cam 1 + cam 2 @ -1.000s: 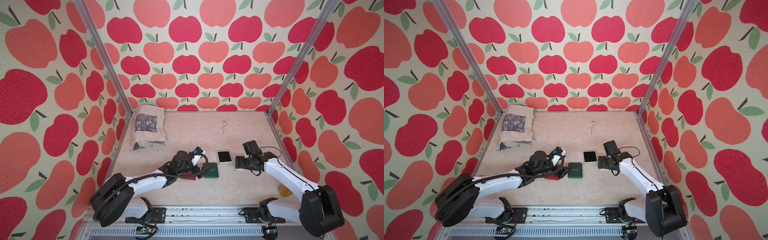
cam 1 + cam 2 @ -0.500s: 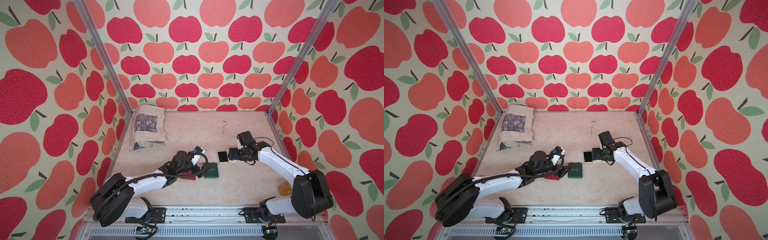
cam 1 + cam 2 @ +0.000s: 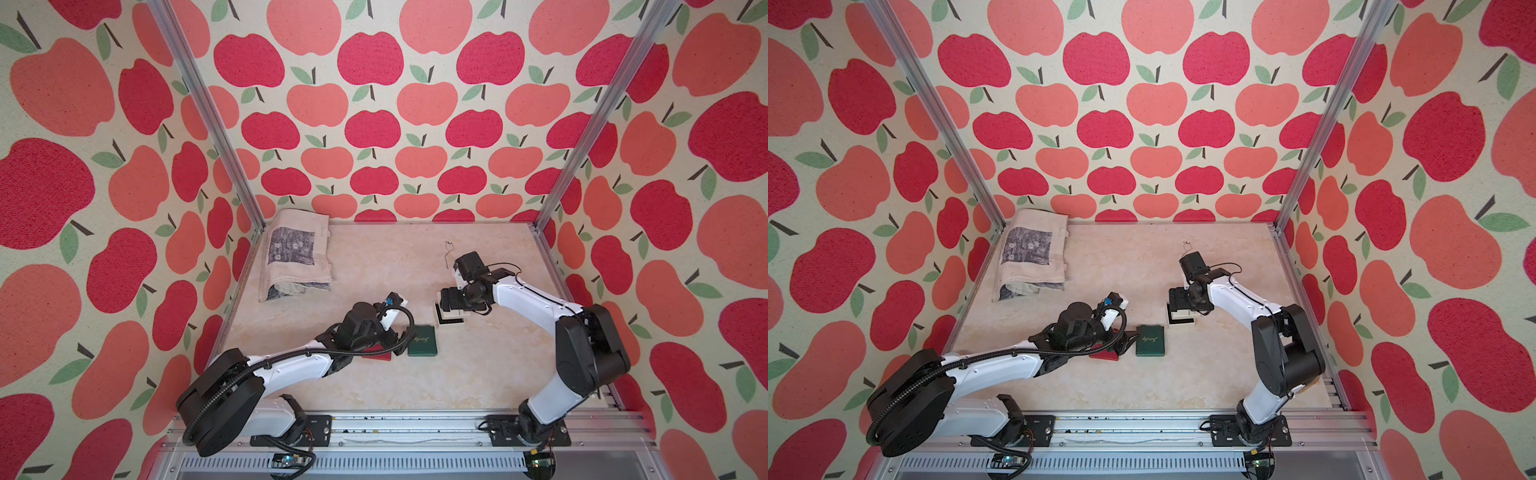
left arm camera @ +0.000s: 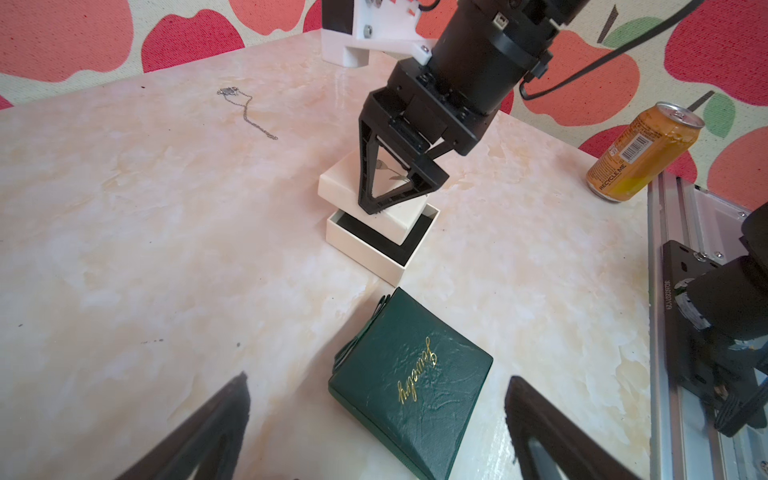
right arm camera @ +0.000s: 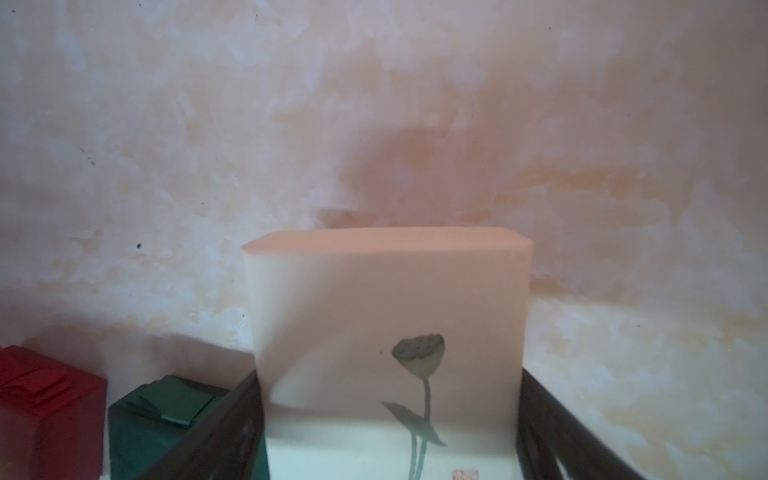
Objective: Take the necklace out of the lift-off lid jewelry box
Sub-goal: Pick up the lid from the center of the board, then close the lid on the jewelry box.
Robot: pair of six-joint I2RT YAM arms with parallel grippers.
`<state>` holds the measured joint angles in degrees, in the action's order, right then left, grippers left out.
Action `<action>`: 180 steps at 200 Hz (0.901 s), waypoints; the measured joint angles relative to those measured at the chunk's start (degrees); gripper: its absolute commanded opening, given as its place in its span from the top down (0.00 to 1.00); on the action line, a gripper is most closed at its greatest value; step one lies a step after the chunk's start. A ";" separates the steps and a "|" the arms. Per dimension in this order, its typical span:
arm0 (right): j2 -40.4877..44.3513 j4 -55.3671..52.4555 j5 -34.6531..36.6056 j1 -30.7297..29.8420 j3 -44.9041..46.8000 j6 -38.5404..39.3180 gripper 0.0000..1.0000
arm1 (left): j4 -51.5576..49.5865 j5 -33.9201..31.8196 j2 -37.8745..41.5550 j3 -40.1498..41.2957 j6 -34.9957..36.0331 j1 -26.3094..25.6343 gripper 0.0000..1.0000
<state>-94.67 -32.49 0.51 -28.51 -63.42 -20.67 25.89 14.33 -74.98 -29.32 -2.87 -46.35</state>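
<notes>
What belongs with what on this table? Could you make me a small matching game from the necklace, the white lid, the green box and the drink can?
Things:
1. necklace
2. white lid
3. green box
4. orange can

States:
A. closed, gold lettering on top
B. standing at the edge, beside the metal rail
C. lying loose on the table
D. gripped by the right pincer, askew over the open box base

Pairs: 1-C, 2-D, 3-A, 4-B.

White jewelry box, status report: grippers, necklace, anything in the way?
Left gripper open beside green box. Right gripper shut on white lid, skewed over open base. Necklace already out, on table beyond. Path to it unobstructed.
</notes>
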 measured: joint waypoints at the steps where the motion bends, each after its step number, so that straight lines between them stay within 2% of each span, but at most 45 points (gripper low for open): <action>1: -0.04 0.00 0.00 0.00 -0.04 0.02 0.12 | 0.00 0.00 0.00 0.02 0.00 0.00 0.02; 140: 0.17 -0.61 2.16 -1.88 -0.39 -1.14 0.12 | -0.33 0.04 -0.13 0.57 -0.02 0.00 0.01; 180: 0.81 -0.61 2.14 -2.12 0.50 -2.93 0.12 | -0.22 0.09 -2.75 0.37 0.02 0.24 0.01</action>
<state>-93.86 -33.10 2.66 -30.63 -62.92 -23.59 25.67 14.41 -77.73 -28.95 -2.85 -46.11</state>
